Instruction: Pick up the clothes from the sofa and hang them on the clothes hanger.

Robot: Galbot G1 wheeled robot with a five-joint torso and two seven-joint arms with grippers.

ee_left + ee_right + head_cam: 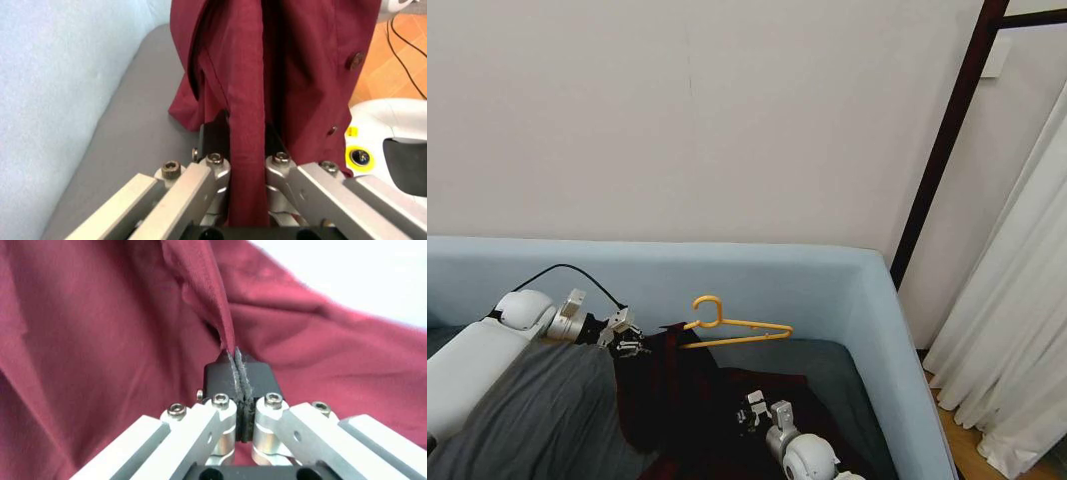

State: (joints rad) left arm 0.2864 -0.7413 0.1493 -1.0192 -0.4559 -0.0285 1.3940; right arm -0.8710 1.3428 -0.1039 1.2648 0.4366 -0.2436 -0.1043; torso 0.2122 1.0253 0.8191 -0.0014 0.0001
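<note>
A dark red shirt hangs in folds over the grey seat of the light blue sofa. My left gripper is shut on the shirt's upper edge; in the left wrist view its fingers pinch a vertical fold of the shirt, which has buttons. A yellow hanger lies level above the shirt, with its left end tucked into the cloth beside the left gripper. My right gripper sits low at the front, shut on another shirt edge; its pads pinch a thin fold of the cloth.
A dark wooden rack post rises behind the sofa's right end. White curtains hang at the far right over a wooden floor. A bare wall stands behind the sofa's backrest. The robot's white base and a cable show beyond the shirt.
</note>
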